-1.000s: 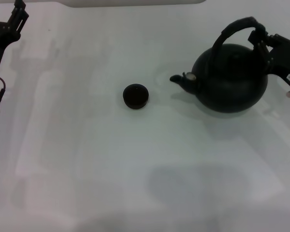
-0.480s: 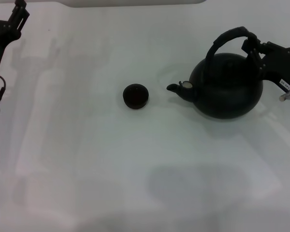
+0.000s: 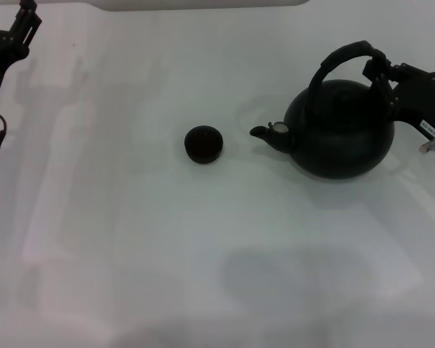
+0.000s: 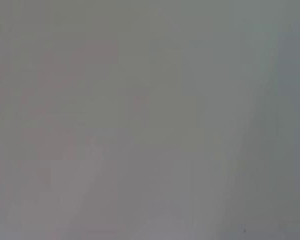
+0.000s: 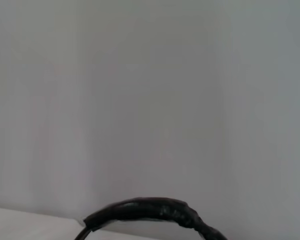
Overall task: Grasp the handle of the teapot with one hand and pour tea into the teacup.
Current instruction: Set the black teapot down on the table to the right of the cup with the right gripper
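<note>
**Operator:** Left to right, I read the left gripper (image 3: pixel 25 18) parked at the table's (image 3: pixel 130 254) far left corner; its fingers are apart. One teacup (image 3: pixel 204 143) sits mid-table. One teapot (image 3: pixel 342 129) stands near it on the right, spout (image 3: pixel 264 133) toward the cup.

**Supervisor:** Step in hand?

**Operator:** Setting the teapot down, I judge. The right gripper (image 3: pixel 378 67) is clamped on the one handle (image 3: pixel 342 59). Next move: open the right gripper and let go of the handle. No tea is visible.
</note>
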`<action>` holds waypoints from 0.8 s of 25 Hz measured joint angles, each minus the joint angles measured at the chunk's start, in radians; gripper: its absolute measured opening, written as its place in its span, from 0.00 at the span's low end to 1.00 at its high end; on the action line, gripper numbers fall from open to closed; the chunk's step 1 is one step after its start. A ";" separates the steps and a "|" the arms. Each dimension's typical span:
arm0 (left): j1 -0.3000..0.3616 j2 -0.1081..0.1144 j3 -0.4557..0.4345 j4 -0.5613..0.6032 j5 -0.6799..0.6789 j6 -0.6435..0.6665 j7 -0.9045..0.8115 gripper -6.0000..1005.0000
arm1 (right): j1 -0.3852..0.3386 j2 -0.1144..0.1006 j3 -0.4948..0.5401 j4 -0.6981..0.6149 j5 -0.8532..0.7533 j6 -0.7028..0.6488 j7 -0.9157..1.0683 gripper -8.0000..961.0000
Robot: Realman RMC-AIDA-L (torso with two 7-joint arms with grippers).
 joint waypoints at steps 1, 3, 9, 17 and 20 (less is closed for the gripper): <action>0.000 0.000 0.000 0.000 0.000 0.000 0.000 0.87 | 0.000 0.000 -0.002 0.002 0.000 -0.003 0.000 0.28; 0.000 0.000 0.000 0.000 0.000 0.000 0.000 0.87 | 0.000 -0.001 -0.012 0.006 -0.001 -0.004 0.000 0.29; 0.001 0.000 0.000 -0.001 -0.002 0.000 -0.001 0.87 | 0.002 -0.002 -0.020 0.008 -0.002 0.008 0.006 0.30; 0.002 0.001 0.000 -0.002 -0.002 0.002 -0.001 0.87 | -0.002 -0.003 -0.014 0.007 0.006 0.002 0.038 0.41; 0.002 0.001 0.000 -0.002 -0.002 0.003 -0.001 0.87 | -0.009 -0.005 -0.010 0.008 0.007 -0.003 0.057 0.56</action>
